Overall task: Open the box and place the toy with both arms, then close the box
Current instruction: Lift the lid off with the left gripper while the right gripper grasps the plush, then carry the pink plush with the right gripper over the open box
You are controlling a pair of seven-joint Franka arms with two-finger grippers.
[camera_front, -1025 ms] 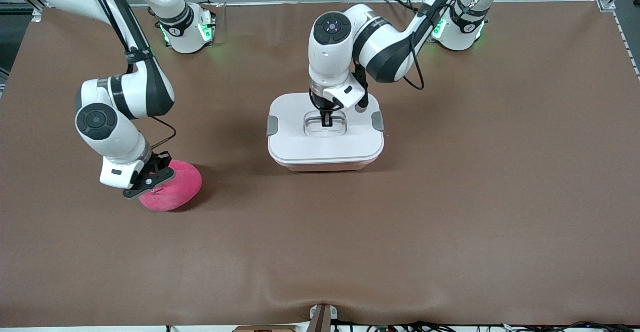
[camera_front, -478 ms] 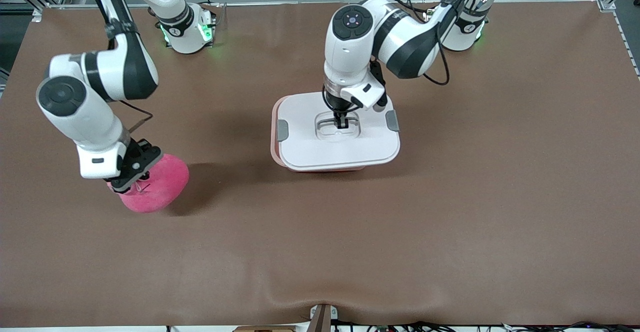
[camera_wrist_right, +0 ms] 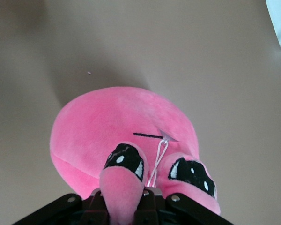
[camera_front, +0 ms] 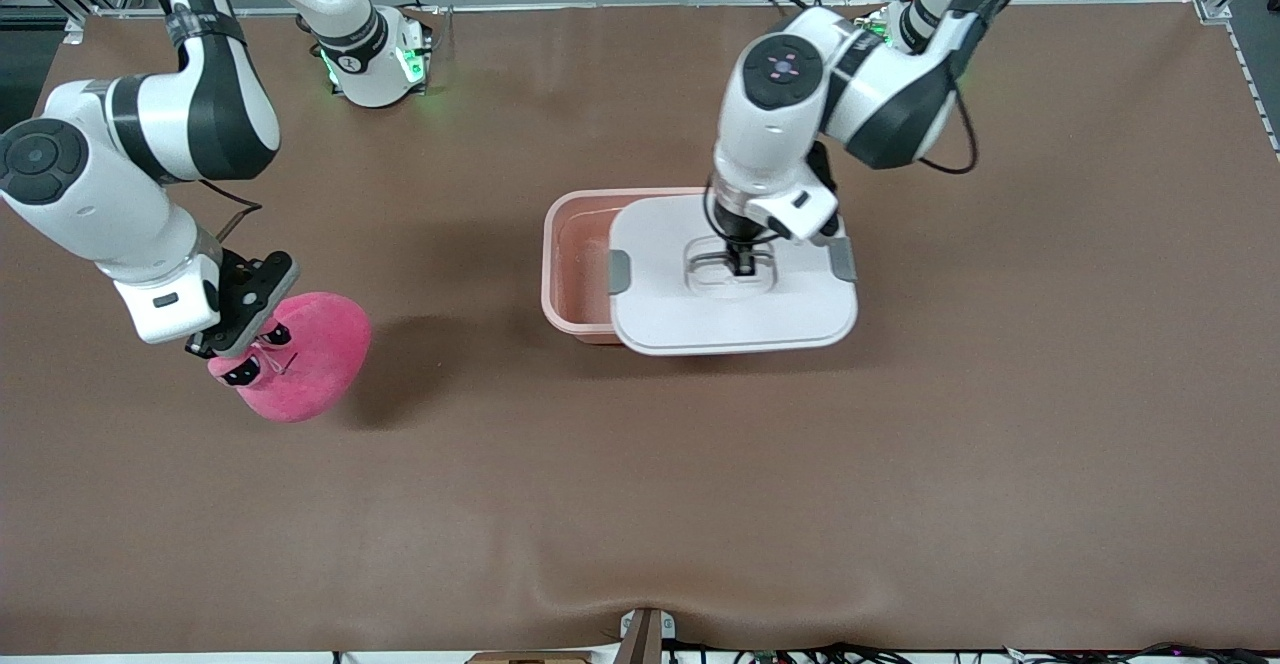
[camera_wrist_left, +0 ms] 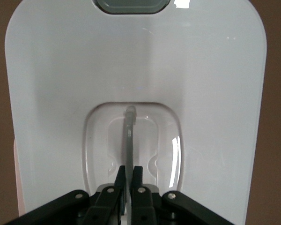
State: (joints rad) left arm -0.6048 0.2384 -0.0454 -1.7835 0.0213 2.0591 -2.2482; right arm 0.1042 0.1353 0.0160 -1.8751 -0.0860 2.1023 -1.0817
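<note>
The pale pink box [camera_front: 565, 259] stands open on the brown table. My left gripper [camera_front: 741, 266] is shut on the handle [camera_wrist_left: 129, 140] in the recess of the white lid [camera_front: 735, 319] and holds the lid up, shifted toward the left arm's end, still over part of the box. The lid [camera_wrist_left: 56, 84] fills the left wrist view. My right gripper [camera_front: 243, 352] is shut on the hot-pink toy [camera_front: 305, 354] near its eyes and holds it off the table at the right arm's end. The toy [camera_wrist_right: 107, 126] hangs from the fingers in the right wrist view.
The lid's grey side clips [camera_front: 620, 272] sit at both ends. The arm bases [camera_front: 375, 54] stand along the table's farthest edge. A bracket [camera_front: 645, 634] sits at the table's nearest edge. Bare brown table [camera_front: 900, 464] surrounds the box.
My left gripper has lifted the lid off the box and carried it toward the left arm's end, baring the box's inside. My right gripper has raised the toy off the table.
</note>
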